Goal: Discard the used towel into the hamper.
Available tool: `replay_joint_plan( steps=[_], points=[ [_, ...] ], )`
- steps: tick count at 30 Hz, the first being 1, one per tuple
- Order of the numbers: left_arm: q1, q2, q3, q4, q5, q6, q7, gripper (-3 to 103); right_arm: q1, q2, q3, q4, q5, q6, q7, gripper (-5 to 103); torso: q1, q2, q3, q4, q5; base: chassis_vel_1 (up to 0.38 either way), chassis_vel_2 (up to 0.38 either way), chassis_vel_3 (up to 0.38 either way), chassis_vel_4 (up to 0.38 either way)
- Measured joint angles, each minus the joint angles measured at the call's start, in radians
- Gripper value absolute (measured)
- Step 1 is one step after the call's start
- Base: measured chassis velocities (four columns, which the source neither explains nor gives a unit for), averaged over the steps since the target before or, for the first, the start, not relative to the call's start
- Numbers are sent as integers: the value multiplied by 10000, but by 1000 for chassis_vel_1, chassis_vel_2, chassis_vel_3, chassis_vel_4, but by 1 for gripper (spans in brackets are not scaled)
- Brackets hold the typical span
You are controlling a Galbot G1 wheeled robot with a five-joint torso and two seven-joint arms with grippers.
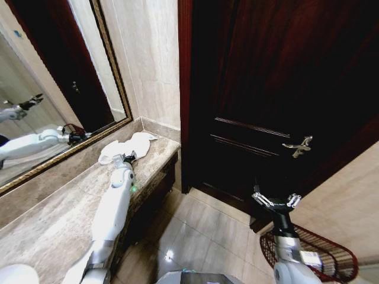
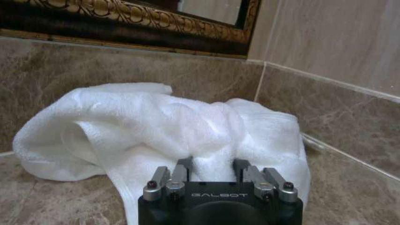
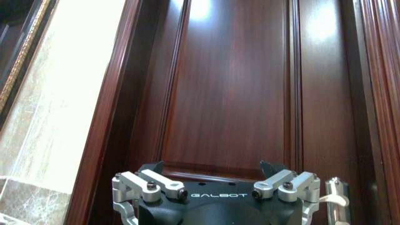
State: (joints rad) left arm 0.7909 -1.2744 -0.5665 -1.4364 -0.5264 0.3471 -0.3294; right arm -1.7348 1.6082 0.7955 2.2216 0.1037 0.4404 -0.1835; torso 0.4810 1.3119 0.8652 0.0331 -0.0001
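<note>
On counter (image 1: 53, 219), left claw (image 1: 127, 157) gripping towel (image 2: 162, 126), mirror (image 1: 41, 89) behind

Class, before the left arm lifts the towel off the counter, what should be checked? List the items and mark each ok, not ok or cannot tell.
1. Left gripper at the towel: ok, fingers pushed into the folds.
2. Fingers closed on the cloth: cannot tell, the tips are buried.
3. Towel free of other things on the counter: ok, it lies alone by the wall corner.
4. Hamper open to receive: ok, on the floor by the robot's right side.
5. Right gripper out of the way: ok, open, raised before the door.
</note>
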Motion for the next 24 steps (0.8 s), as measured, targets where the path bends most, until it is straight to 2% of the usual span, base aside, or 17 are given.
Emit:
replay_joint_plan(
  steps=[4, 5, 7, 10, 13, 16, 24],
  points=[
    [82, -27, 63, -331, -50, 94, -6, 30, 29, 0, -12, 44, 51, 56, -6, 100, 0, 0, 0, -2, 0, 0, 0, 0, 0],
    [82, -27, 63, -331, -50, 94, -6, 30, 29, 0, -12, 44, 51, 56, -6, 100, 0, 0, 0, -2, 0, 0, 0, 0, 0],
    [99, 24, 53, -396, -94, 109, -8, 22, 12, 0, 17, 39, 102, 132, -23, 100, 0, 0, 0, -2, -1, 0, 0, 0, 0],
    [134, 88, 5, -435, -152, 70, -6, 19, -14, 0, 48, 8, 148, 172, -27, 100, 0, 0, 0, -2, -1, 0, 0, 0, 0],
    [273, 165, -79, -639, -284, 18, 18, 7, -6, 0, 34, -6, 167, 186, -29, 100, 0, 1, 0, -1, 1, 0, 0, 0, 0],
    [372, 206, -174, -730, -371, -78, 91, 2, 31, 0, 4, -7, 162, 186, -30, 100, 0, 1, 0, -1, 1, 0, 0, 0, 0],
    [702, 256, -406, -1100, -683, -184, 134, 2, 61, 0, -17, -27, 148, 184, -34, 100, 0, 1, 0, -1, 0, 0, 0, 0, 0]
  ],
)
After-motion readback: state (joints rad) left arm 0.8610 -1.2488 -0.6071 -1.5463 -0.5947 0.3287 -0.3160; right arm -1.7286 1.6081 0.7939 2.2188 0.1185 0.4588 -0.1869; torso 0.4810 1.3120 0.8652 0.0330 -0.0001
